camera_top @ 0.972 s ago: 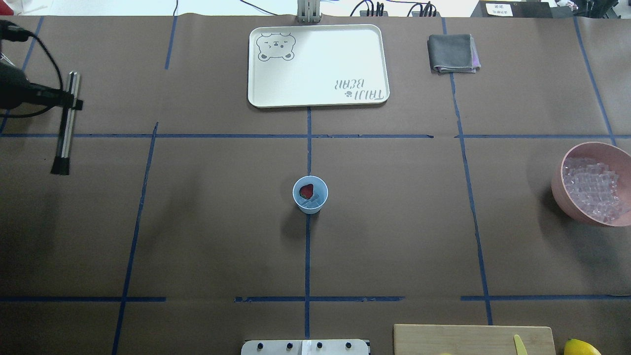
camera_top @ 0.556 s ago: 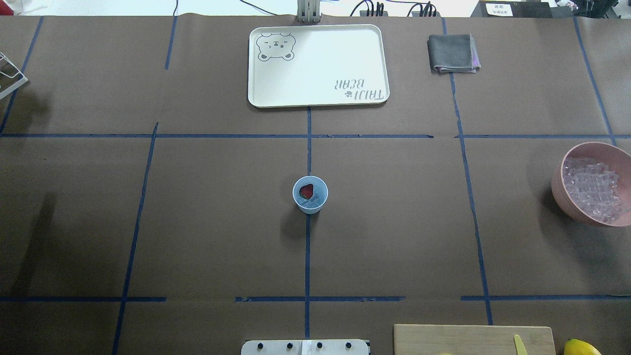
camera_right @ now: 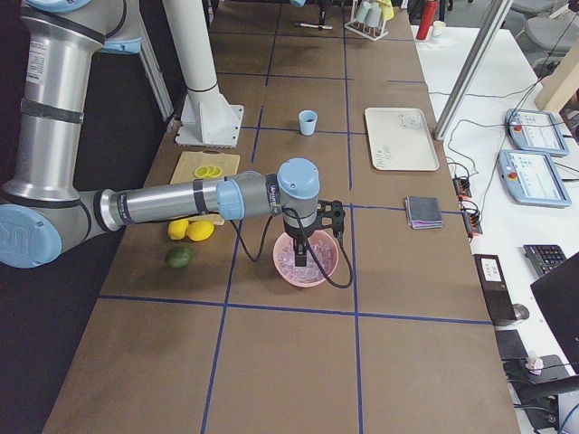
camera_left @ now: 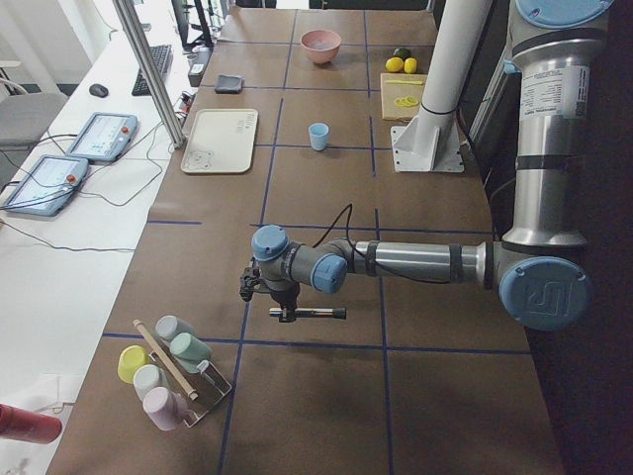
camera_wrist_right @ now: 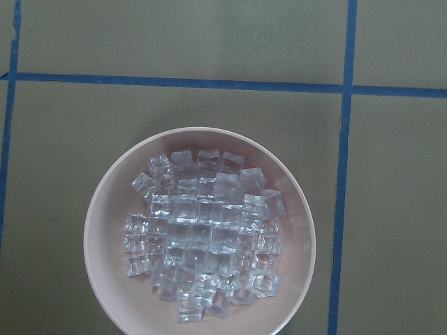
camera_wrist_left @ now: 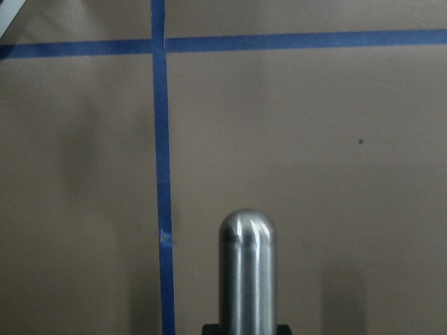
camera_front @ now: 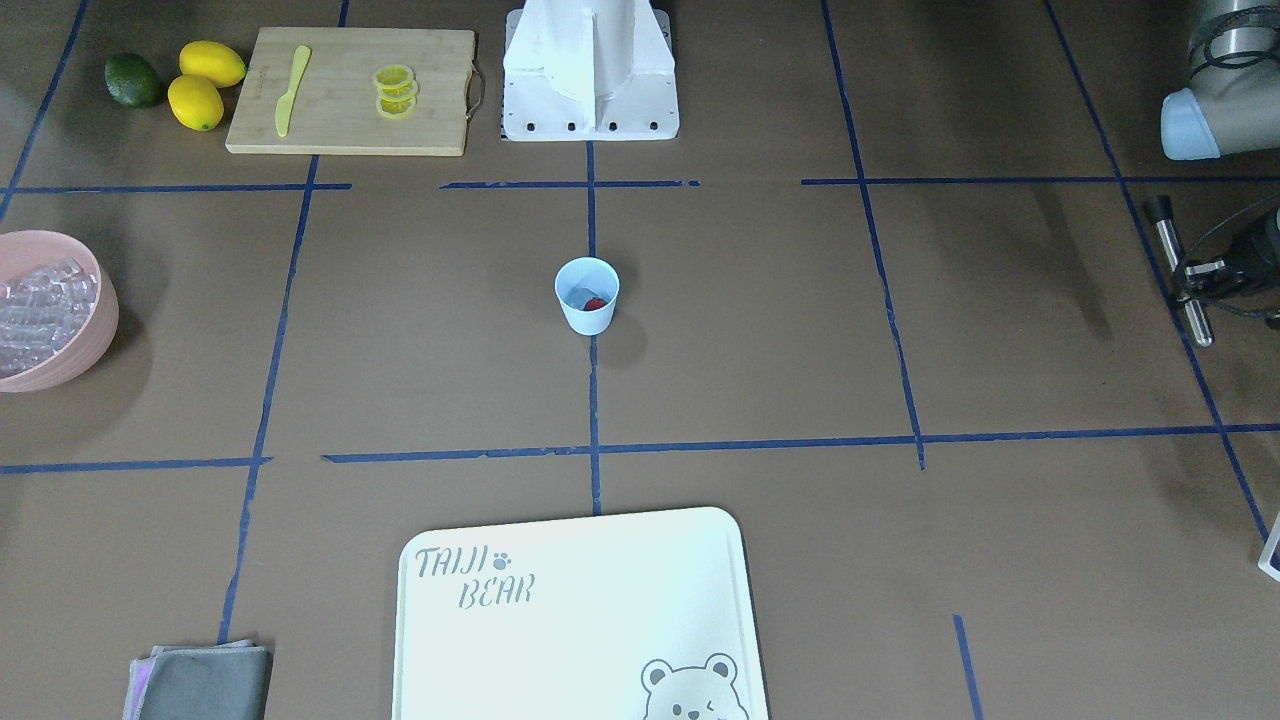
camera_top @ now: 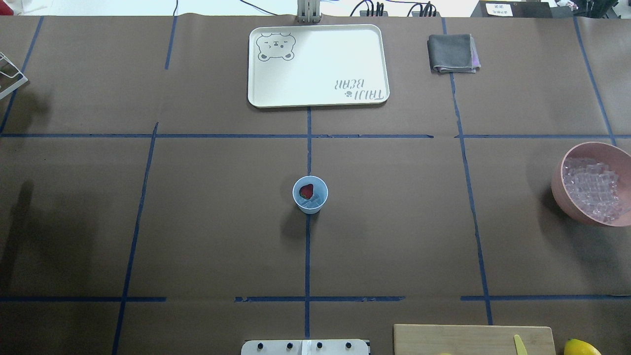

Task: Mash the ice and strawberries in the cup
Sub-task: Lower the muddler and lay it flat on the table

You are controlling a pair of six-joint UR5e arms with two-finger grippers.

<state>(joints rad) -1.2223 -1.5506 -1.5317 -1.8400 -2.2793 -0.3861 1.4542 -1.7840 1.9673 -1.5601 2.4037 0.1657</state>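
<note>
At the table's left end, the left gripper (camera_front: 1190,270) is clamping a metal rod (camera_front: 1165,230), holding it level. In the centre, the cup (camera_top: 310,195) is standing upright, holding the strawberry (camera_top: 307,190) and ice (camera_top: 316,199). At right, the right gripper (camera_right: 299,253) is hanging over the pink bowl (camera_top: 558,190); I cannot tell whether its fingers are apart.

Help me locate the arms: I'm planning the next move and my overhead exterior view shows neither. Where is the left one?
Observer: The left arm is at the left end of the table; its jaws hold a metal rod roughly level above the surface.
Operator: And the right arm?
Observer: Its wrist hangs over the pink bowl of ice; whether its jaws are open, I cannot tell.
Operator: Anything near the robot's base that I'm missing?
Observer: Lemon slices lie on the cutting board.
</note>
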